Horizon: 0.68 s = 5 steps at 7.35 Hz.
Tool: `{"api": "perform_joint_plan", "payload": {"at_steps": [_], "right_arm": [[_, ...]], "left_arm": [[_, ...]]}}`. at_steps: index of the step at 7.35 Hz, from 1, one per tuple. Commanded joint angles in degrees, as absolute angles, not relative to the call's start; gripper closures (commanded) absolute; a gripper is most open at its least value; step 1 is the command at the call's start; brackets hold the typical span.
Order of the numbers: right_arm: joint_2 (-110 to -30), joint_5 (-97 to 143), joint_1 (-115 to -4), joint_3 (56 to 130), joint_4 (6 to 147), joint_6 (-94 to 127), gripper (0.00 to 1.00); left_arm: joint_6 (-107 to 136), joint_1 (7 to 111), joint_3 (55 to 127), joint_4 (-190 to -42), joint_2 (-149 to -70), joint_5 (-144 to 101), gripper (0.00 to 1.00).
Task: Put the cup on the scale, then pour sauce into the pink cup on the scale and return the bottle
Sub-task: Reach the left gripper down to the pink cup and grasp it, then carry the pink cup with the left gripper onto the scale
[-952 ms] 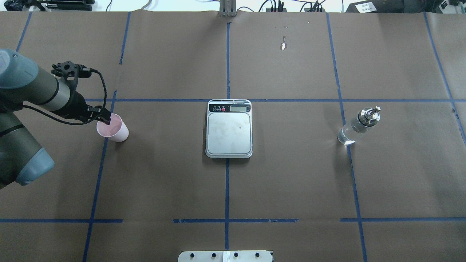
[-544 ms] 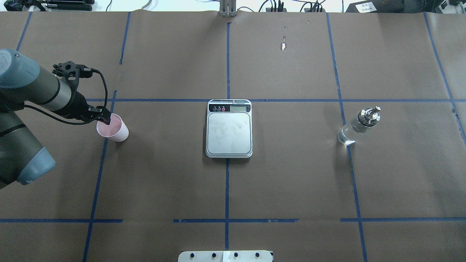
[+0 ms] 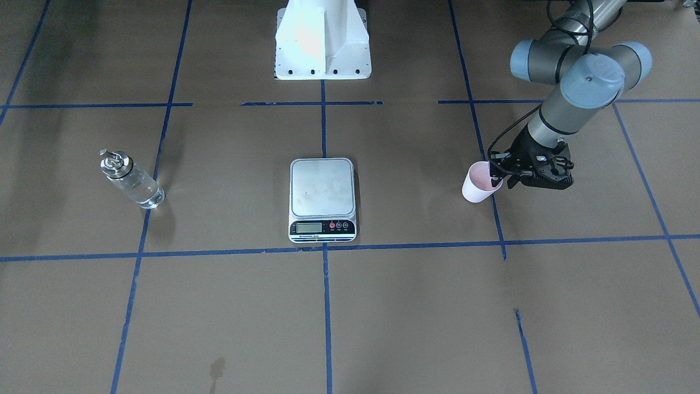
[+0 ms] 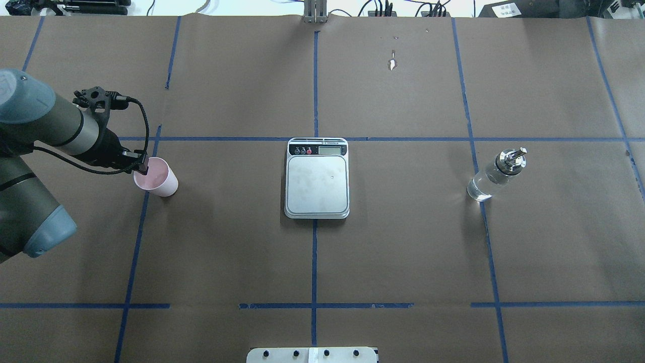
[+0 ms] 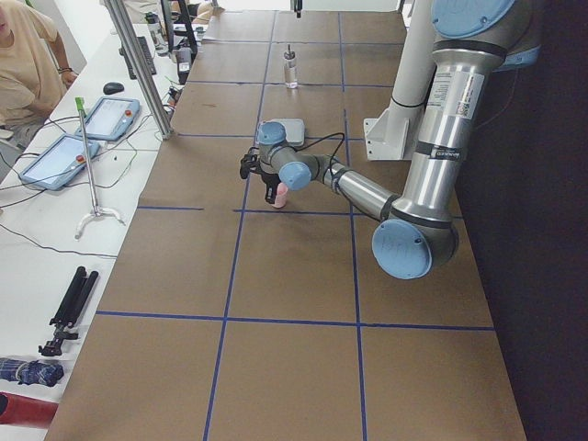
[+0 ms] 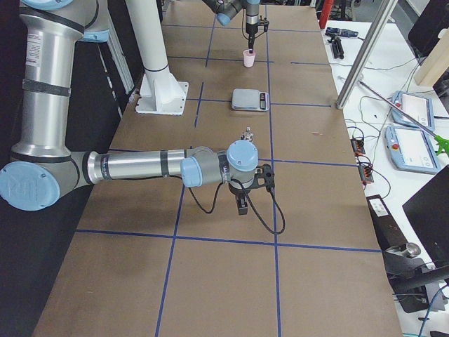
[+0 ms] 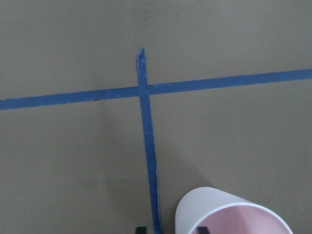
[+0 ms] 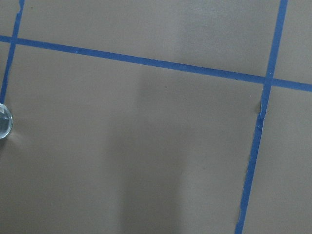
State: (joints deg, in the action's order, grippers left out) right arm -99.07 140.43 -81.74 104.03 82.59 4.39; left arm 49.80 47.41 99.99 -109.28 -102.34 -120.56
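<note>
Standing by the desk (image 4: pixel 403 252), I see the pink cup (image 4: pixel 156 176) upright on the brown paper at the robot's left, well apart from the scale (image 4: pixel 317 179) in the middle. The overhead camera shows the left gripper (image 4: pixel 143 167) right at the cup's near rim. Only the left wrist camera shows how the jaws stand: closing, one finger (image 7: pixel 141 229) outside the wall and the other just inside the rim, neither pressing it. The bottle (image 4: pixel 496 174) stands alone on the robot's right, clear liquid inside. The right gripper (image 6: pixel 241 203) shows only at the top edge of the left-end camera's view and from the right-end camera (near arm, low over the desk beside the bottle), and I cannot tell how its jaws stand.
</note>
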Motion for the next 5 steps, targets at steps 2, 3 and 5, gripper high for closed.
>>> {"api": "perform_joint_plan", "payload": {"at_steps": [2, 3, 5], "right_arm": [[-99.1, 140.4, -81.7, 103.9, 82.6, 4.4, 0.00], [-99.1, 140.4, -81.7, 103.9, 82.6, 4.5, 0.00], [-99.1, 140.6, -81.7, 104.0, 82.6, 4.5, 0.00]], "left_arm": [[49.7, 47.3, 100.4, -109.2, -102.4, -120.7, 1.00], [49.7, 47.4, 102.3, -109.1, -102.1, -121.6, 1.00], [50.2, 48.8, 107.4, -104.1, -102.6, -125.8, 1.00]]}}
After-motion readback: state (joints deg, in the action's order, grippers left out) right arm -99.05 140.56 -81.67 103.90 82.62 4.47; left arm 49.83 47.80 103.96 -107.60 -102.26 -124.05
